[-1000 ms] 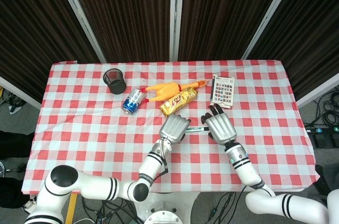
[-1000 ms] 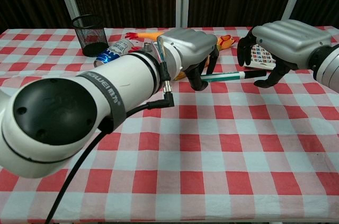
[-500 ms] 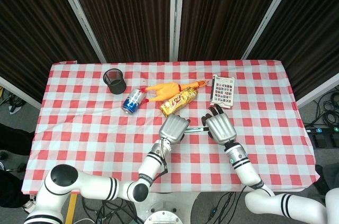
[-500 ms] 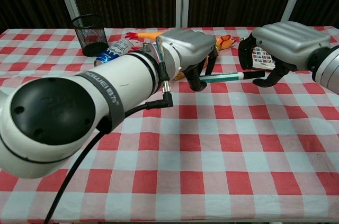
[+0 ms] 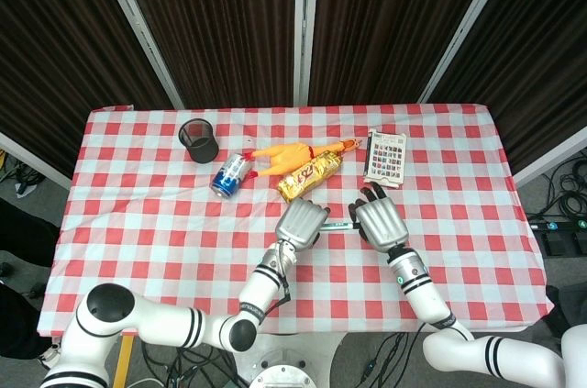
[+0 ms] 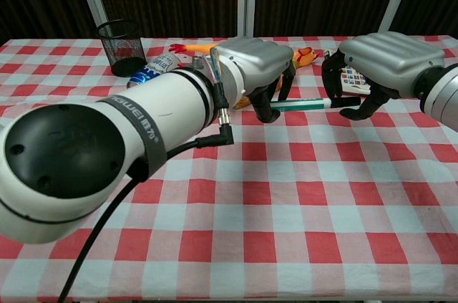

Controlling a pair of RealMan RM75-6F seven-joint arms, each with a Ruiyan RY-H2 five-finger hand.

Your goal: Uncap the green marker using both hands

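Silver-backed and curled, the left hand (image 6: 254, 66) grips one end of the green marker (image 6: 309, 104), held level just above the checked tabletop (image 6: 286, 195). The right hand (image 6: 372, 66) has its dark fingers (image 6: 361, 108) bent around the other end, though I cannot tell whether they truly clamp it. A loose hold there could let the fingers slide off the cap, or a crooked pull could twist the marker out of the left hand. Slim, with a green barrel paling to white at the right. Beyond lies a gold snack packet (image 5: 310, 175).
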